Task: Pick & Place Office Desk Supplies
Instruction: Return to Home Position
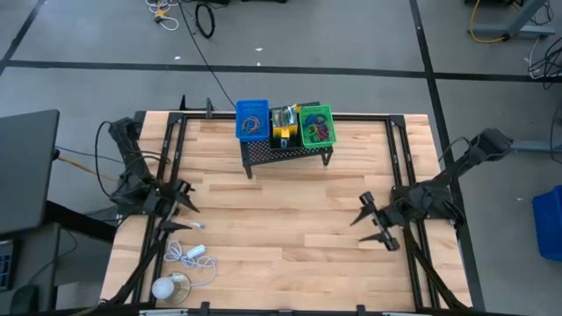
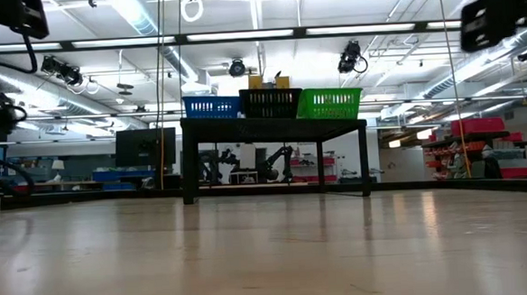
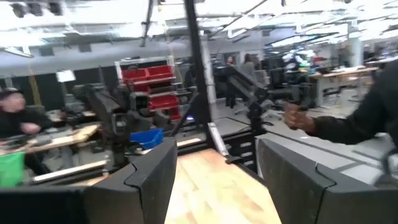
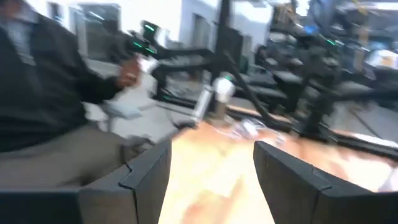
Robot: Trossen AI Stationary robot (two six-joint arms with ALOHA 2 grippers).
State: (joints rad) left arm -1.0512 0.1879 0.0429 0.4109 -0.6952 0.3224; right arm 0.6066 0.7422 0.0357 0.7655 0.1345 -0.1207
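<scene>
your blue tray [image 1: 252,119], black tray [image 1: 283,128] and green tray [image 1: 317,125] line the black rack [image 1: 290,154]; left gripper [image 1: 191,198] and right gripper [image 1: 362,221] hover at opposite table [image 1: 281,254] edges, fingers spread.

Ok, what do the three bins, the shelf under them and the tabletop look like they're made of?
The blue bin, black bin and green bin: likely moulded plastic, given slotted lattice walls and flat uniform colour. The shelf: probably black-painted metal, with a perforated top and thin legs. The tabletop: wood, pale jointed strips, slight sheen.

Black shelf [image 1: 290,154] on wooden table [image 1: 290,237], three trays [image 1: 252,120] atop
</scene>
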